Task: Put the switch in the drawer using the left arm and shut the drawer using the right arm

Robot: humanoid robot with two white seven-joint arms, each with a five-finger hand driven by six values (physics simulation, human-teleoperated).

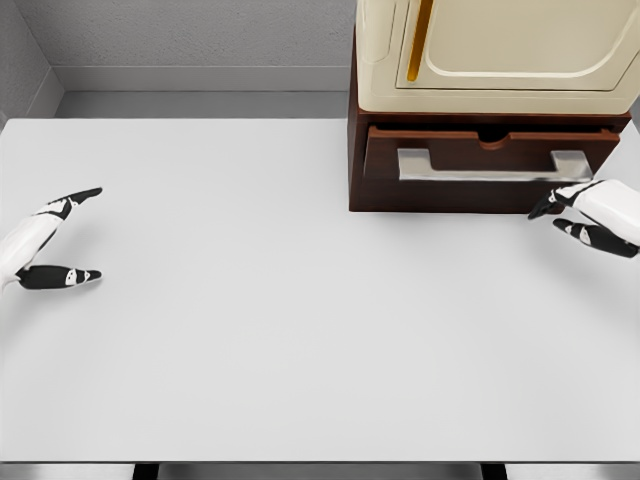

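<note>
Left robot hand (62, 240) at the desk's left edge, fingers spread, nothing between thumb and forefinger, hovering low over the white desk (250, 340). No switch anywhere on the surface between the two arms; nothing lying loose there at all. Judged from this: either already inside the drawer or never in view, impossible to say which, since the interior was hidden from the head camera.

Further right, a dark wooden cabinet (358, 170) at the desk's back, carrying a cream appliance (500, 50) on top. Drawer (490, 150) in the cabinet's front, with a pale metal handle (490, 168); front panel seemingly standing slightly proud of the carcass, so perhaps not fully pushed home, though hard to tell from this angle.

Far right, right robot hand (585, 215) just beside the cabinet's lower right corner, near the handle's end, fingers extended and relaxed, gripping nothing, not clearly touching the wood.

By appearances: placing step unconfirmed, closing step probably pending or in its last stretch. Switch's position relative to either hand: unknowable here.
</note>
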